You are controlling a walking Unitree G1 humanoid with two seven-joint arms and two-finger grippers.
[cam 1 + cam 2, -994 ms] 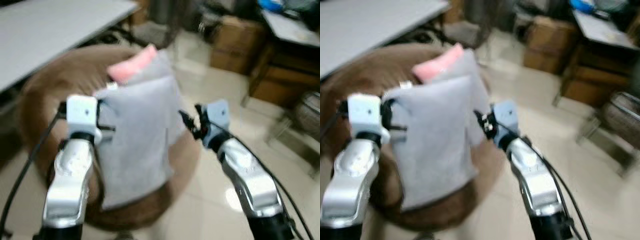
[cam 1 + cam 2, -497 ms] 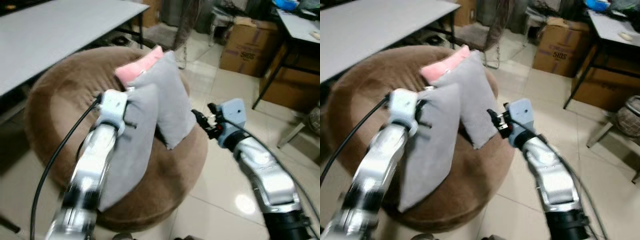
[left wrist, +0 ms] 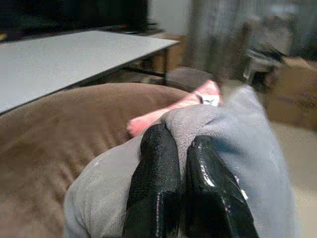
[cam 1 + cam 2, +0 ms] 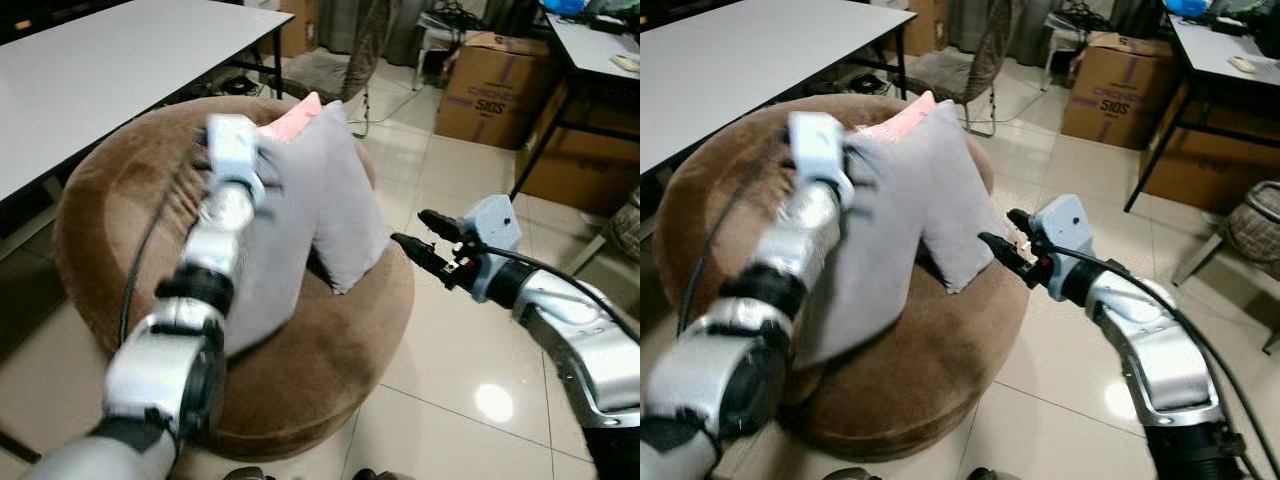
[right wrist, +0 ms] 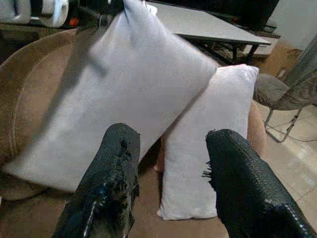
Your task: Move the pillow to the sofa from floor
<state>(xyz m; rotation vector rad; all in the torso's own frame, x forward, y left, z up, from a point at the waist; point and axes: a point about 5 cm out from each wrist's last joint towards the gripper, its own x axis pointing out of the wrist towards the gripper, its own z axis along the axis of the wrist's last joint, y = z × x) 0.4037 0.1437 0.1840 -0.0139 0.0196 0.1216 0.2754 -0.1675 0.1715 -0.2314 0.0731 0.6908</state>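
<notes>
On top of the round brown sofa (image 4: 330, 330) a grey pillow (image 4: 865, 260) stands tilted, its lower edge resting on the cushion and its upper corner pinched between the two black fingers (image 3: 156, 183) of the left gripper (image 3: 181, 148), which are pressed together on the fabric. Behind it on the sofa a second grey pillow (image 4: 345, 215) stands upright, touching the first, and a pink pillow (image 4: 290, 120) lies just behind both. Beside the sofa's edge, above the tiled floor (image 4: 450, 340), the right gripper (image 4: 1002, 232) hovers with its fingers spread apart, near the second grey pillow. Beyond the sofa stand a white table (image 4: 90, 80) and a cardboard box (image 4: 485, 90).
</notes>
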